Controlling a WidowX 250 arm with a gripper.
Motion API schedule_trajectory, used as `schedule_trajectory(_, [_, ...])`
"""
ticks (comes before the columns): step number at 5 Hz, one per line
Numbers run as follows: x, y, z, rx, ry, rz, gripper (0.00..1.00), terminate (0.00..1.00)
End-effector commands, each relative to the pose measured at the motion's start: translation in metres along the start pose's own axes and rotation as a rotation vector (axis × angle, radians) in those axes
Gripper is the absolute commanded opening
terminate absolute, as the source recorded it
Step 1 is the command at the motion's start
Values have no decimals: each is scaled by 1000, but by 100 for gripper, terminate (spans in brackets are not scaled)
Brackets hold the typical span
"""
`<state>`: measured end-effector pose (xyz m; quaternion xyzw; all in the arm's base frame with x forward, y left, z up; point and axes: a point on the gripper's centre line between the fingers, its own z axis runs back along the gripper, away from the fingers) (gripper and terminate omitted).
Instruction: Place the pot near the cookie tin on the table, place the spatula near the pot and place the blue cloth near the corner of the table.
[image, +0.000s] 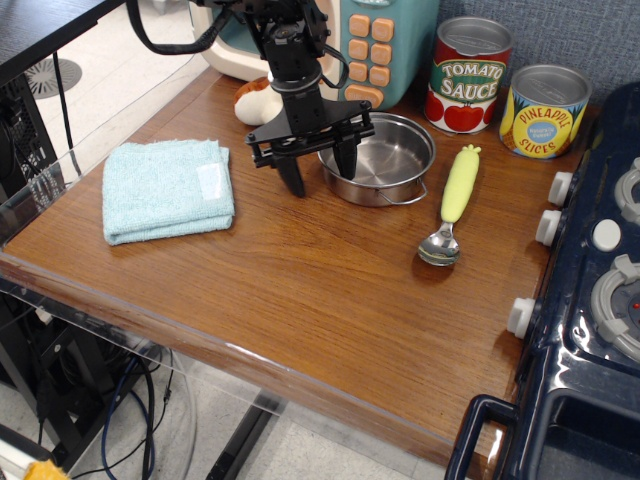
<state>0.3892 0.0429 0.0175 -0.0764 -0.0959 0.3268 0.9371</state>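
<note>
The pot (388, 158) stands upright on the table (300, 290) at the back middle, just left of the tomato sauce can. My gripper (320, 172) is open and points down at the pot's left rim. One finger (346, 160) is over the inside of the rim and the other (296, 180) is outside it on the wood. The spatula (455, 200) lies right of the pot, its yellow-green handle pointing back and its metal bowl forward. The blue cloth (166, 189) lies folded near the table's left edge, white tag up.
A tomato sauce can (470, 75) and a pineapple slices can (543, 110) stand at the back right. A teal toy with orange buttons (385, 40) and a small brown-white toy (252, 100) sit behind the gripper. The dark blue toy stove (600, 300) fills the right side.
</note>
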Motion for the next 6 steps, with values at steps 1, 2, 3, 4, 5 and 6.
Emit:
schedule_trajectory(1, [5,-6,68,-96,-106,-28,100,0])
schedule_trajectory(2, [0,-2,89,-125,-144,-34,100,0])
schedule_trajectory(3, [-10,9,102,-90,-154,-6,100,0])
schedule_trajectory(4, [-10,9,102,-90,-154,-6,100,0])
schedule_trajectory(5, [-10,9,102,-90,-154,-6,100,0])
schedule_trajectory(6, [-10,9,102,-90,-154,-6,100,100])
